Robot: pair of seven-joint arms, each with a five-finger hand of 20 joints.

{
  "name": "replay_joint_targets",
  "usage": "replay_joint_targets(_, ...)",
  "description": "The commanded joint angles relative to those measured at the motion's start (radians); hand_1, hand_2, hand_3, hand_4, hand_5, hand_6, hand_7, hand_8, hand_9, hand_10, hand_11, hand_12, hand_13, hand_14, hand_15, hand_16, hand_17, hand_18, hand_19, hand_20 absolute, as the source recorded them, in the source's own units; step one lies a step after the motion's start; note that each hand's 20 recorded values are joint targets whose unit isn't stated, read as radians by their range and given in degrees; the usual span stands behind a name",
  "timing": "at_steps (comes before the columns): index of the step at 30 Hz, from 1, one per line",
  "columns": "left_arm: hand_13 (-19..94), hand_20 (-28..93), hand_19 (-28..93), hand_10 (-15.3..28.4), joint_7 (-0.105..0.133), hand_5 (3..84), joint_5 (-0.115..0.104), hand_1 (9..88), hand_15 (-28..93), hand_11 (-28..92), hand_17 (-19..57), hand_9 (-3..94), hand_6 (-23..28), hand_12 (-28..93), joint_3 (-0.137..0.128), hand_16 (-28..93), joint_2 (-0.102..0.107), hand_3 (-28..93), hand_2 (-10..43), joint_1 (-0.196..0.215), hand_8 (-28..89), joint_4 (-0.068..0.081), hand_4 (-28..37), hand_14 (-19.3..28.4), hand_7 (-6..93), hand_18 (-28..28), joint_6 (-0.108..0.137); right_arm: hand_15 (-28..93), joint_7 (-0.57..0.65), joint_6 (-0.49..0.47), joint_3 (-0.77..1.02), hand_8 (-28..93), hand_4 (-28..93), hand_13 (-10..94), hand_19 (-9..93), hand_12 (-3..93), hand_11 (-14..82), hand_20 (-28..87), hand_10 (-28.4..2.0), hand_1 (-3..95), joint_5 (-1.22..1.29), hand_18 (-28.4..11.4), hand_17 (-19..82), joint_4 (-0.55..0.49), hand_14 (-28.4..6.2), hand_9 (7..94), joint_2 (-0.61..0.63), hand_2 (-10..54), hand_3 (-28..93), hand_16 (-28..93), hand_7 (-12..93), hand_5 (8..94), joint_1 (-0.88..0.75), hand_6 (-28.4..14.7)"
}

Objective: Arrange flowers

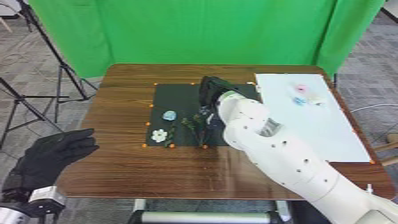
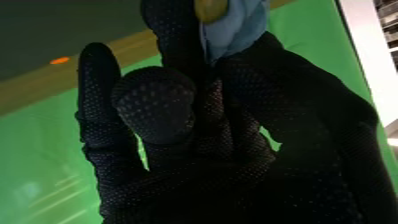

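Note:
In the head view my right hand [image 1: 211,91] is over the upper part of the black mat [image 1: 178,94]. The right wrist view shows my right hand [image 2: 191,115] pinching a blue flower [image 2: 238,25] with a yellow centre between thumb and fingers. Lower on the mat lie another blue flower [image 1: 169,115], a white flower [image 1: 159,135] and some green stems [image 1: 190,125]; the forearm hides the mat's right part. A pink flower [image 1: 301,88] and a small blue flower [image 1: 299,101] lie on the white board [image 1: 333,130]. My left hand [image 1: 55,151] is beside the table's left edge.
The brown table [image 1: 115,170] carries the mat and, to its right, the white board. Small orange markers [image 1: 205,146] line the edges of both. A green curtain [image 1: 195,30] hangs behind the table, with black stands [image 1: 60,65] at the left.

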Motion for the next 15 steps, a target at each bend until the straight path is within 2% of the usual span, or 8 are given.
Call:
replay_joint_targets(1,29,16,59,23.2,-0.007,51.0,-0.002,27.4,61,37,-9.4,41.4,15.6,11,0.005,-12,0.02,79,5.6,-0.016,-8,0.008,-17.3,28.4,13.8,22.6,-0.01,68,0.004,0.061,-0.01,4,-28,81,84,40.4,22.2,11,-4.6,57.8,-0.041,-19.4,32,0.048,-3.0,87.0,-0.064,-9.5,78,28,40,75.3,0.014,-1.6)
replay_joint_targets(6,29,16,59,23.2,-0.001,50.9,-0.003,27.4,61,37,-9.4,41.4,15.6,11,0.018,-12,0.023,79,5.6,-0.032,-8,0.014,-17.3,28.4,13.9,22.6,-0.009,68,0.012,0.089,0.0,3,-28,81,84,40.0,21.9,11,-4.3,57.6,-0.049,-19.3,32,0.083,-3.1,87.2,-0.127,-9.5,78,28,40,75.0,0.007,-1.1)
replay_joint_targets(9,29,16,59,23.3,0.016,50.9,-0.013,27.4,60,37,-9.4,41.4,15.6,11,0.027,-12,0.039,79,5.6,-0.032,-8,0.017,-17.3,28.4,13.9,22.6,0.004,68,0.023,0.11,0.01,3,-28,81,84,39.3,21.3,11,-4.0,57.1,-0.042,-19.1,32,0.103,-3.1,87.4,-0.166,-9.5,78,27,41,74.6,-0.001,-0.7)
replay_joint_targets(15,29,16,59,23.2,0.014,51.0,-0.012,27.4,60,37,-9.4,41.3,15.7,11,0.034,-12,0.041,79,5.7,-0.042,-8,0.02,-17.3,28.4,13.8,22.6,0.001,67,0.036,0.102,0.021,1,-28,81,84,37.2,18.6,11,-4.3,55.6,-0.045,-18.8,31,0.108,-3.2,87.4,-0.198,-9.5,75,27,39,73.6,-0.025,-0.6)
